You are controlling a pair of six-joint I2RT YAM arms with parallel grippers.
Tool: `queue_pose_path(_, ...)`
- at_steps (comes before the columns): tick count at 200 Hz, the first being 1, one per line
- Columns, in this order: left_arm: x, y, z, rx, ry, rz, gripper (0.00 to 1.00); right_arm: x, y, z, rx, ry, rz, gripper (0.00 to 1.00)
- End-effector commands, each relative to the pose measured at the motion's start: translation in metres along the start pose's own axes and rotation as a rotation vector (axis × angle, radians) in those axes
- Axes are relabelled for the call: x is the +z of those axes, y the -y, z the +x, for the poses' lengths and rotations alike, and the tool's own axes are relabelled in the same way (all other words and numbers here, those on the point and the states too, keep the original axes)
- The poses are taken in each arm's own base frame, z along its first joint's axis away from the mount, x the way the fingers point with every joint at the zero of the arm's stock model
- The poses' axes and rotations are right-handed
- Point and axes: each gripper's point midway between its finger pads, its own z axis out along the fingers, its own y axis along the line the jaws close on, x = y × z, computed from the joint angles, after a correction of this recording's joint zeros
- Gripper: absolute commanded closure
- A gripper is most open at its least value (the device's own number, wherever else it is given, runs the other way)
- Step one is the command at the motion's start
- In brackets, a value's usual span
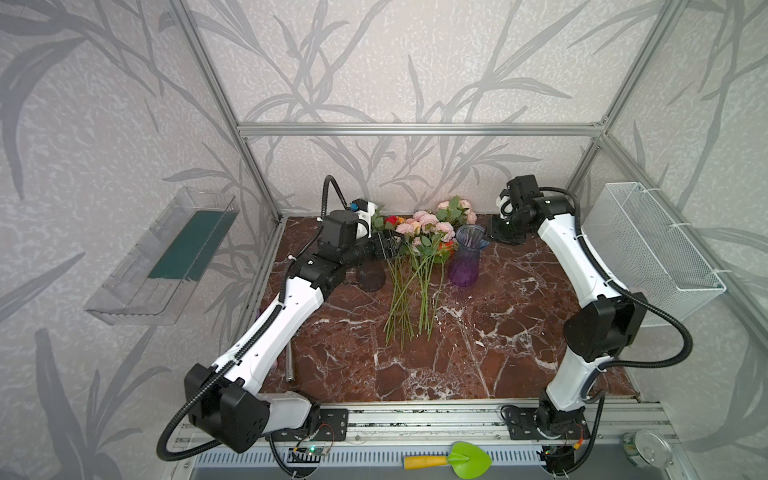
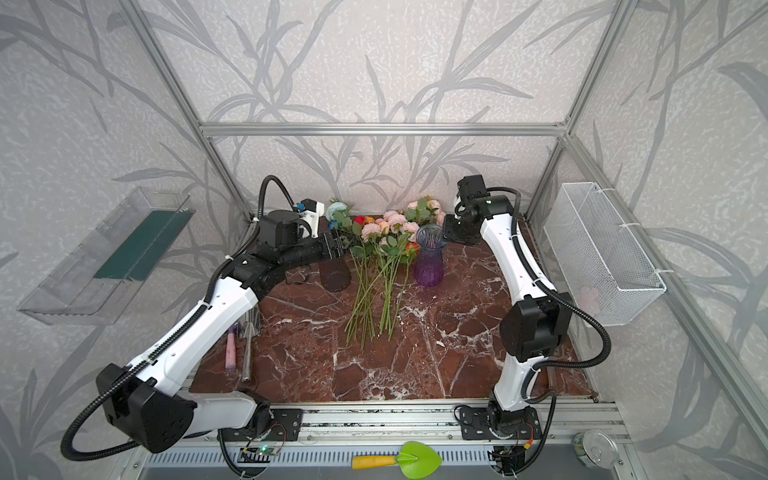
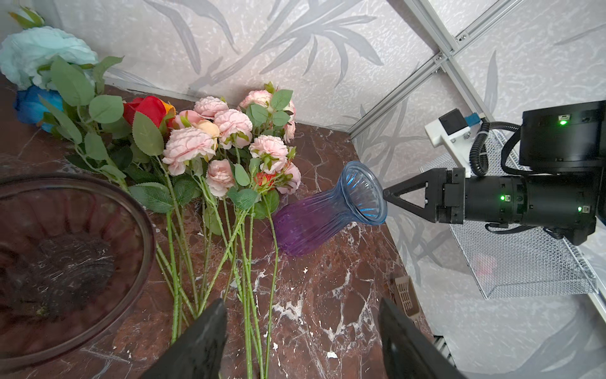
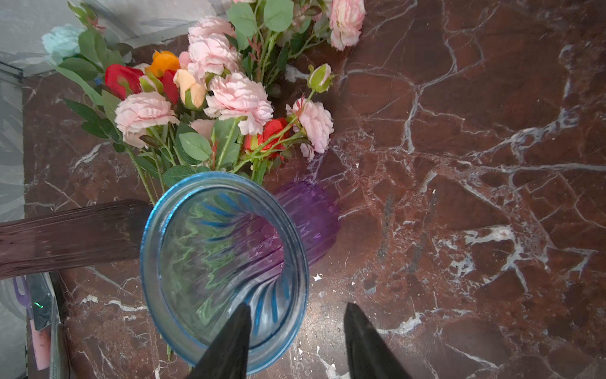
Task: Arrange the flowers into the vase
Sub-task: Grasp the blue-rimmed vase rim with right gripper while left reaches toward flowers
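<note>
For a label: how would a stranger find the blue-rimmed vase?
On the red marble table, look right of the lying long-stemmed flowers. That ribbed glass vase is blue above, purple below; the glass vessel left of them is dark brown.

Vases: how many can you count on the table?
2. A purple-blue vase stands right of the flowers; a dark vase stands left of them. None seems hidden.

Glossy ribbed glass vase (image 1: pixel 465 257); polished red marble surface (image 1: pixel 519 340); matt cloth-like flowers (image 1: pixel 419 232); white wire-mesh basket (image 1: pixel 648 245).
</note>
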Motion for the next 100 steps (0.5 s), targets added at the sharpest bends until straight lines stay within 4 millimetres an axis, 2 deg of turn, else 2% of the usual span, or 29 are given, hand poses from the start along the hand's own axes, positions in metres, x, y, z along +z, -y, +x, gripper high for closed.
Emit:
queue_pose_path(1,-0.01,0.012,-0.01,0.008,0.035,0.04,0.27,0.002,-0.001,0.0,-0.013,-0.019,0.007,0.55)
queue_pose_path(100,-0.008,0.018,-0.008,-0.012,0.029,0.079,0.27,0.027,-0.003,-0.008,0.024,-0.044,-0.006,0.65)
